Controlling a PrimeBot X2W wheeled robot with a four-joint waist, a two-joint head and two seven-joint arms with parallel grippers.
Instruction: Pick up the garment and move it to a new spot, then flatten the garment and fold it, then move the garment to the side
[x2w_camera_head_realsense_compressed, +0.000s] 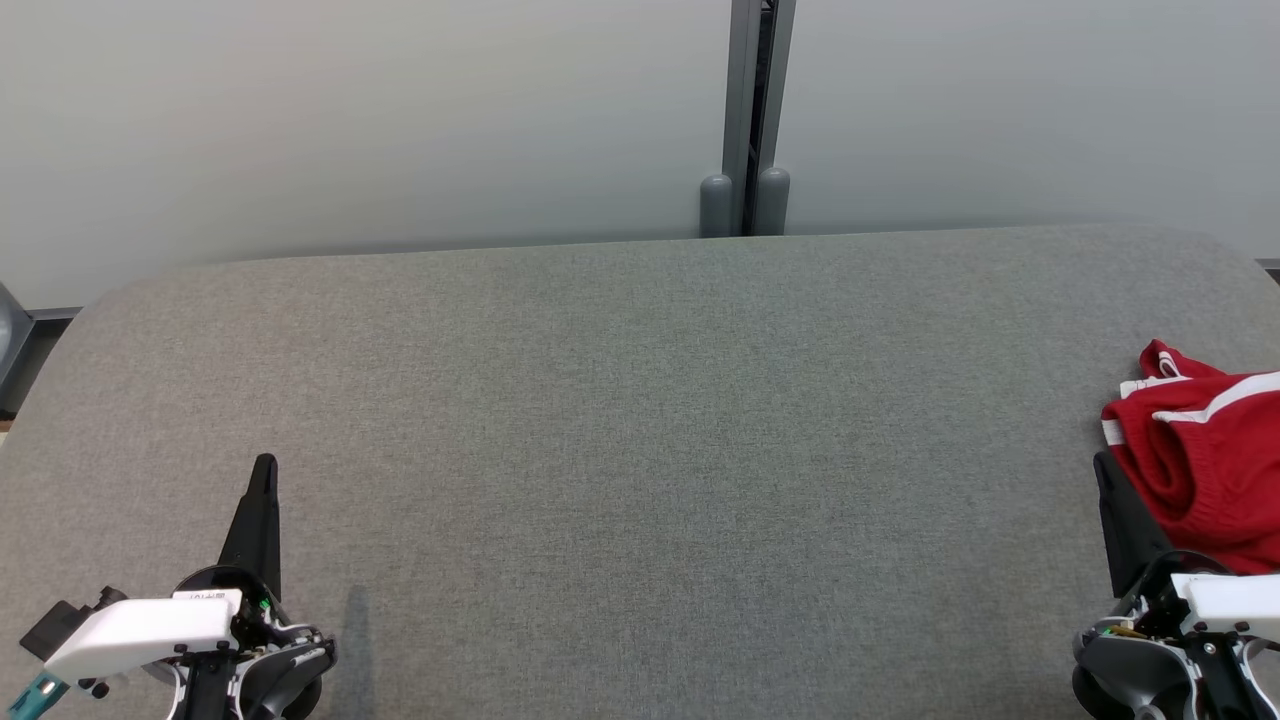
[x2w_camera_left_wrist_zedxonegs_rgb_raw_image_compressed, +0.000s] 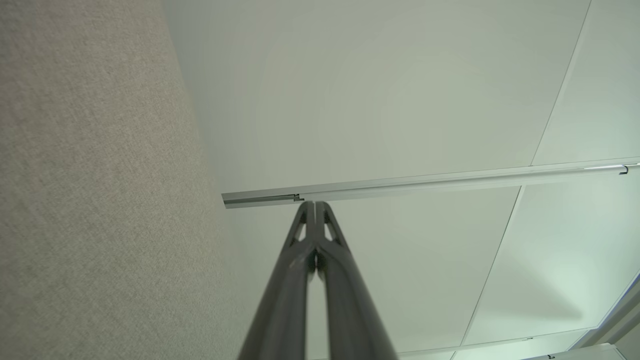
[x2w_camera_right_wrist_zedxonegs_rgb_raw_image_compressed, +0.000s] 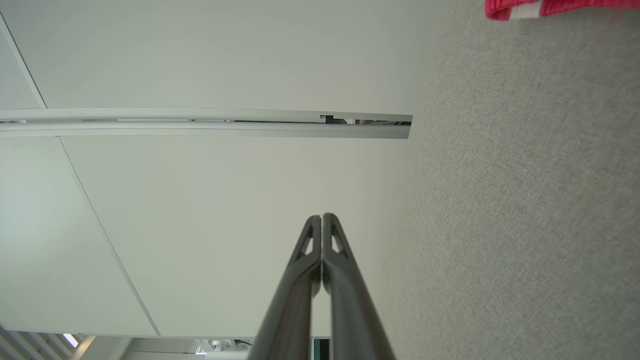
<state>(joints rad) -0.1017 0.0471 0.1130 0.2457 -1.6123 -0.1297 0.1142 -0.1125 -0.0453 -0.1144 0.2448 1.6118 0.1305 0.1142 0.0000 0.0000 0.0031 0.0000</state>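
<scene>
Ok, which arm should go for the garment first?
Right. The red garment lies bunched at the right edge of the table, just beside the right gripper; the left gripper sits far across it. Both grippers' fingers are shut, so they would need opening first.

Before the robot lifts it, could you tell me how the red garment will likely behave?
The garment lies crumpled in soft folds, so it will probably hang limp. It looks like thin cloth, likely light. Pushed across the fabric-covered table, it may bunch rather than slide.
</scene>
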